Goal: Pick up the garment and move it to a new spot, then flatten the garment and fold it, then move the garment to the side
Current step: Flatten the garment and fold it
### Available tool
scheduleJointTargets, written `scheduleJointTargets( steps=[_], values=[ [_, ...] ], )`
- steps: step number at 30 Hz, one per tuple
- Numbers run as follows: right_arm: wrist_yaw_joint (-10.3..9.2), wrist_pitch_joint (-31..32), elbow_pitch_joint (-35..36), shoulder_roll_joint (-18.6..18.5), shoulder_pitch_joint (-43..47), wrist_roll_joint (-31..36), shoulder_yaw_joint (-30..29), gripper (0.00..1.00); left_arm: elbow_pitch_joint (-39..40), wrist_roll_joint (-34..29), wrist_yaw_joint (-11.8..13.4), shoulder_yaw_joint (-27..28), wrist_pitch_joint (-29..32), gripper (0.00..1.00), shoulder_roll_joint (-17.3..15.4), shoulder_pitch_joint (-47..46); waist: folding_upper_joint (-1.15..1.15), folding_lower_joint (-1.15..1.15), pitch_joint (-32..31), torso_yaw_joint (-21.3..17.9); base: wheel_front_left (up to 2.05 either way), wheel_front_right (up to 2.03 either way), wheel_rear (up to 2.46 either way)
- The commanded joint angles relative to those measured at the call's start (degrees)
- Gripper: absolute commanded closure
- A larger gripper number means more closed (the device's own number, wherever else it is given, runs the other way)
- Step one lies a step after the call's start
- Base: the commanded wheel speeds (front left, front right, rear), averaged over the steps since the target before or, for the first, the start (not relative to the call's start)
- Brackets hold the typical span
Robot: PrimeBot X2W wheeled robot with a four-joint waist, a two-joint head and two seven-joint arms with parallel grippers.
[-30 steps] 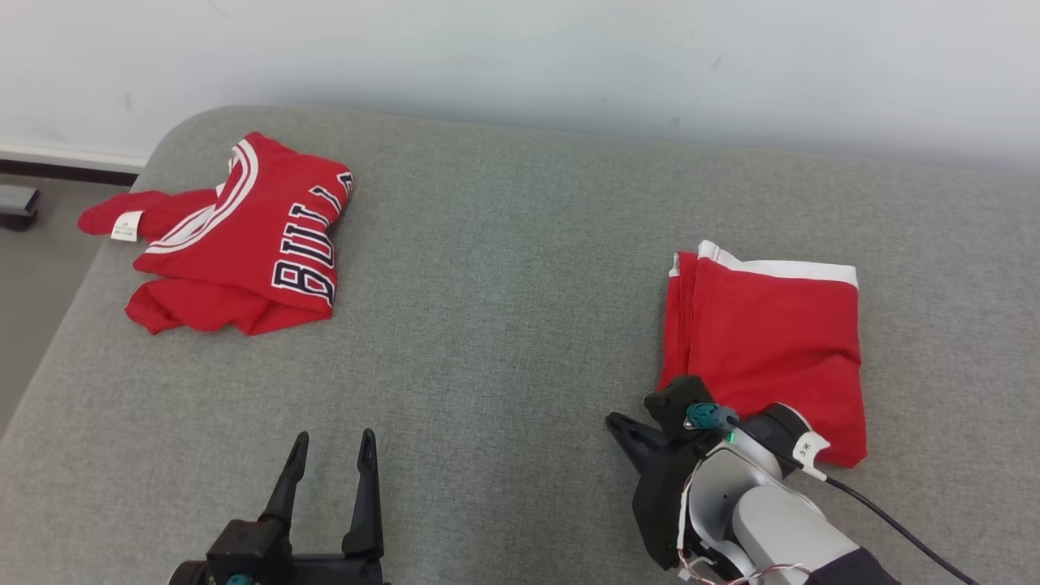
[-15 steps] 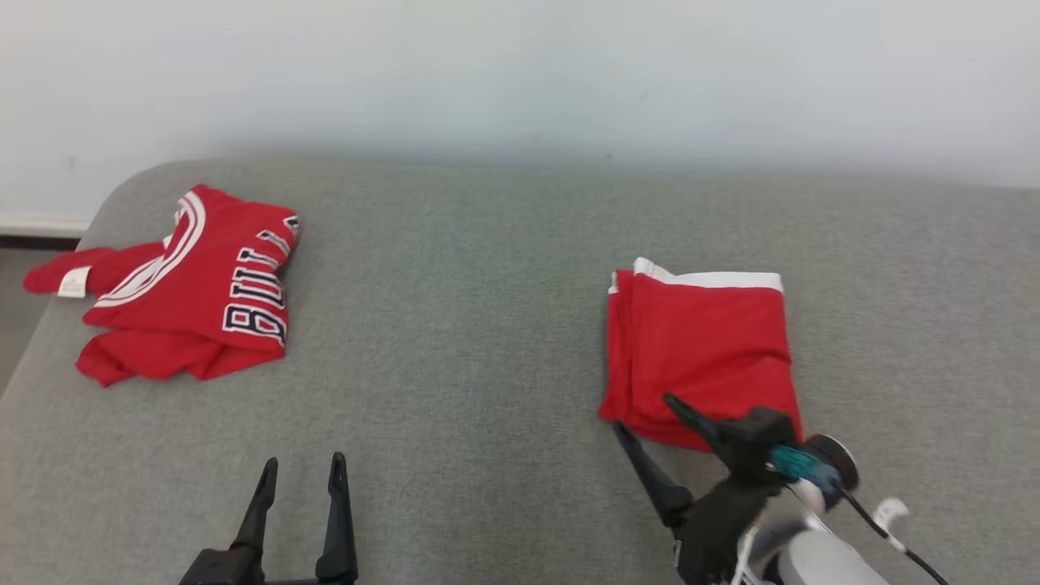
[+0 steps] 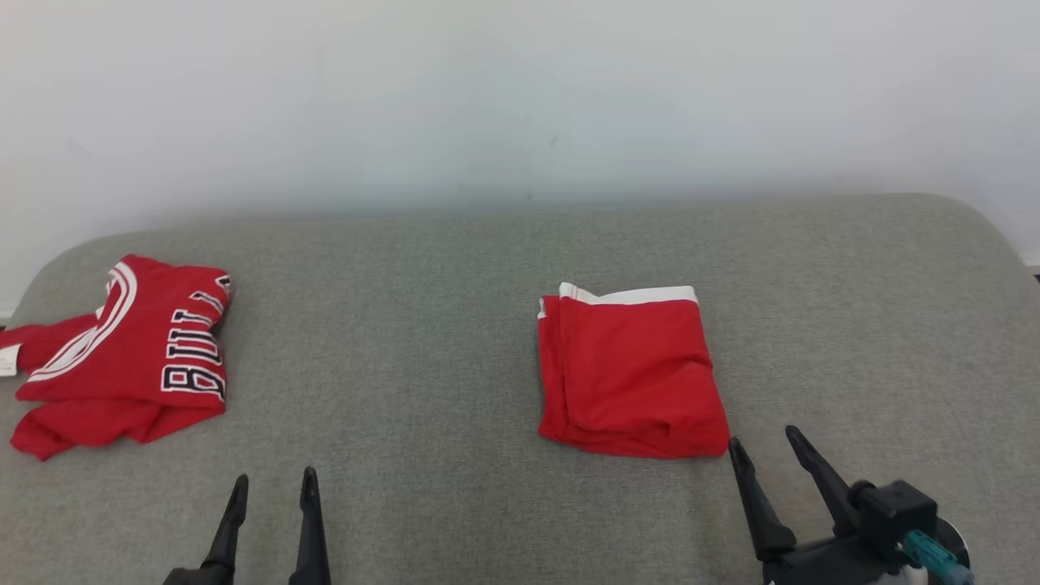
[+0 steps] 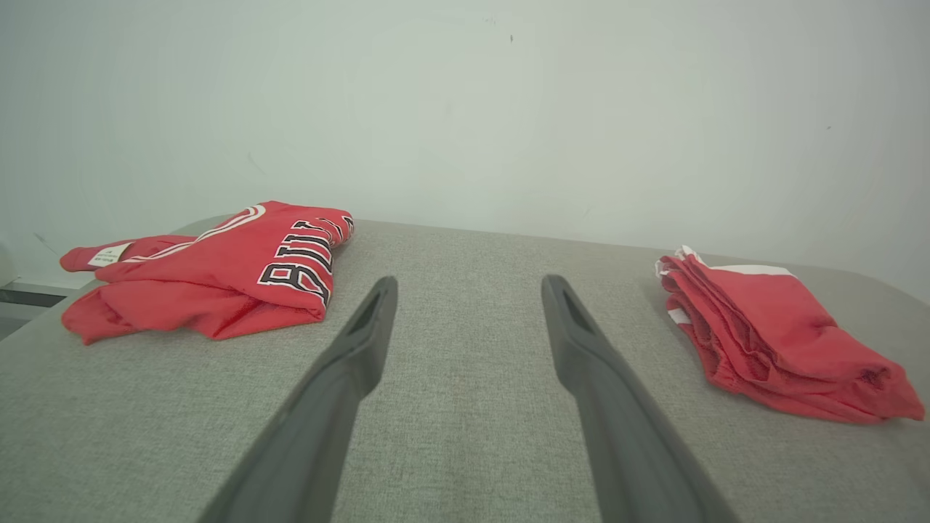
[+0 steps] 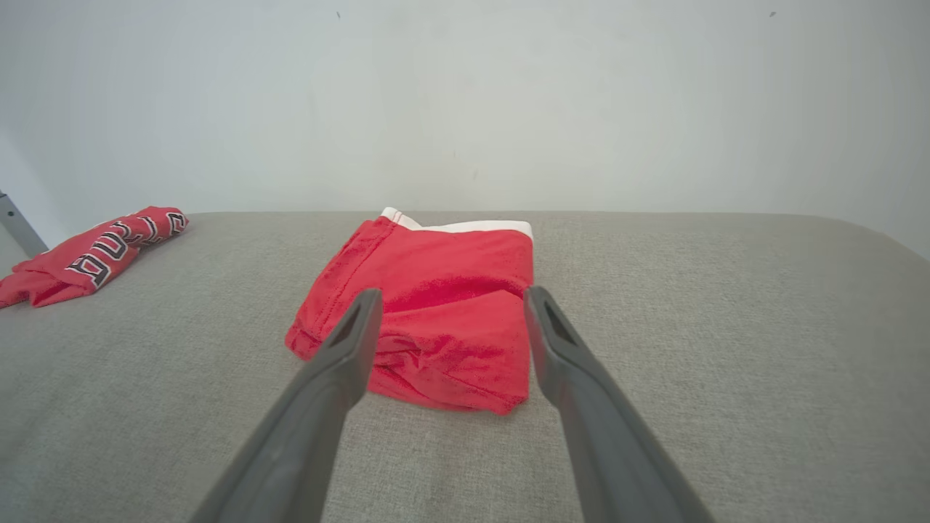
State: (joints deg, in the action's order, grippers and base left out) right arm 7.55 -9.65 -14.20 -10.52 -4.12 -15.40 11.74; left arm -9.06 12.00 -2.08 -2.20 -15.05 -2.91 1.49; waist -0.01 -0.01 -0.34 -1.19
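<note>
As the head view looked down on the grey bench (image 3: pixel 422 325), the folded red garment (image 3: pixel 630 374) lay a little right of the frame's middle, its white band toward the wall. A red jersey (image 3: pixel 130 349) lay at the left edge, well apart from it. The left hand (image 3: pixel 274 477) at the lower left and the right hand (image 3: pixel 763 437) at the lower right were both open wide and held nothing. The right hand stood near the garment's lower right corner.

In the left wrist view, the left hand (image 4: pixel 468 282) was open over bare bench, with the jersey (image 4: pixel 218 269) at the left and the garment (image 4: pixel 770 327) at the right.

In the right wrist view, the right hand (image 5: pixel 452 292) was open and empty. The garment (image 5: pixel 436 269) lay beyond its fingertips at the centre.
</note>
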Motion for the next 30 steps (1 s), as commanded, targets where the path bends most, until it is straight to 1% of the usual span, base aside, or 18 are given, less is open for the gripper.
scheduleJointTargets(
  steps=[1,6,13,17,21,26,30],
  values=[
    [-0.13,-0.70,0.54,0.34,1.46,-0.32,-0.49,0.00,-0.06,-0.87,-0.42,0.67,-0.17,0.00,0.00,1.14,0.01,0.01,-1.01,-1.36,0.00,0.00,0.00],
    [-0.13,-2.69,0.32,-0.60,3.89,-0.61,-2.73,0.00,-1.19,-1.32,-0.91,2.29,-0.17,0.00,0.02,1.92,0.01,0.01,-1.65,-2.42,0.00,0.00,0.00],
    [-0.13,-4.23,-0.44,-1.61,5.05,-1.00,-5.30,0.00,-2.93,-1.47,-1.45,4.71,-0.17,0.00,0.04,2.42,0.01,0.01,-2.25,-2.86,0.00,0.00,0.00],
    [-0.13,-4.31,-1.14,-2.88,4.87,-2.04,-5.23,0.00,-3.93,-1.86,-2.00,5.53,-0.17,0.00,0.04,3.07,0.01,0.01,-2.48,-2.70,0.00,0.00,0.00],
    [-0.13,-4.46,-1.73,-4.01,4.72,-3.28,-4.84,0.00,-4.64,-2.26,-3.09,6.09,-0.17,0.00,0.05,3.42,0.01,0.01,-2.48,-2.21,0.00,0.00,0.00],
    [-0.13,-4.65,-2.42,-4.19,4.50,-4.08,-4.08,0.00,-4.78,-2.57,-3.94,6.86,-0.17,0.00,0.05,4.00,0.01,0.01,-2.36,-1.82,0.00,0.00,0.00],
    [-0.13,-4.93,-2.80,-3.77,4.30,-4.44,-3.69,0.00,-4.81,-2.66,-4.15,7.41,-0.17,0.00,0.05,4.14,0.01,0.01,-2.32,-1.80,0.00,0.00,0.00]
  ],
)
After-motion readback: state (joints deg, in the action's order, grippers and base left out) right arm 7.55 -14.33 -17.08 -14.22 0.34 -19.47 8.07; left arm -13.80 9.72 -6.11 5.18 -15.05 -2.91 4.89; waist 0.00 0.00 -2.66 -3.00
